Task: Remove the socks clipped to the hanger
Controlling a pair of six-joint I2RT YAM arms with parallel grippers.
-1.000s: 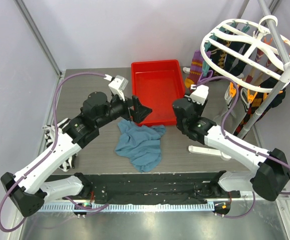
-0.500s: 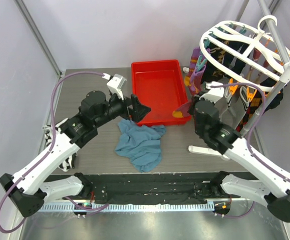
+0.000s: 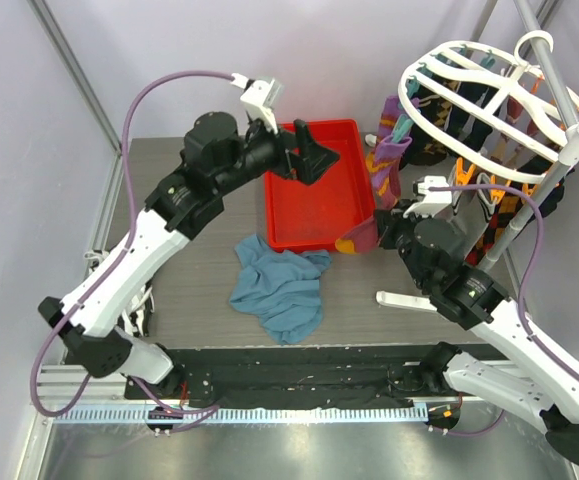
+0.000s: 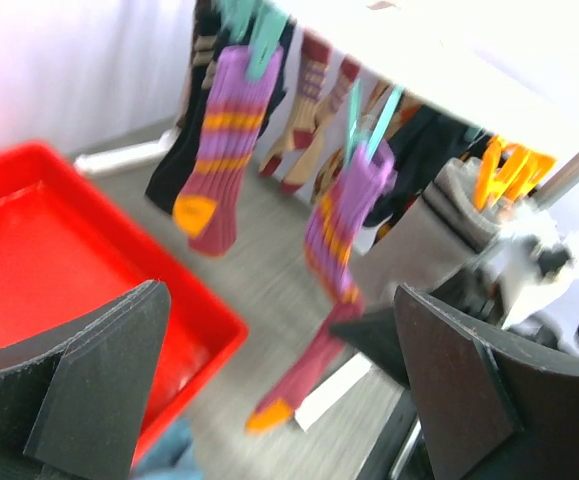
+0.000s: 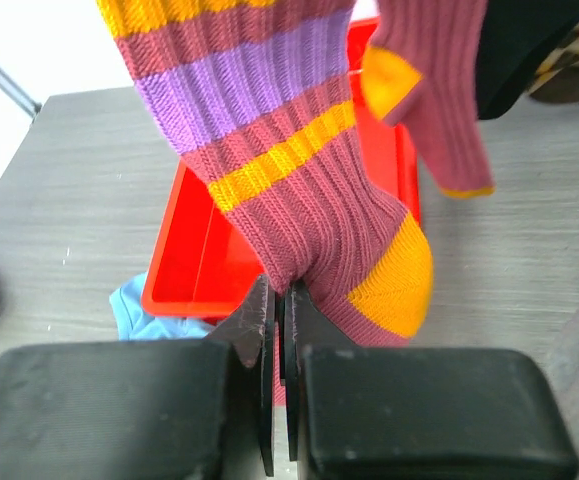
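Striped sock (image 5: 299,190) hangs from the hanger (image 3: 489,75) at far right; my right gripper (image 5: 280,300) pinches its middle between the jaws. My left gripper (image 4: 284,390) gapes over the red tray (image 3: 269,200).

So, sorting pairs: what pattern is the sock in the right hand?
The sock is maroon with purple and orange stripes; right wrist view.

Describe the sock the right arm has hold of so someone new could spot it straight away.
Start at the white oval hanger on the right, then its left edge, nearest the red tray. The purple-and-orange striped sock there slants down toward the tray's corner, its middle pinched by the right gripper, jaws shut; the matching sock beside it hangs free.
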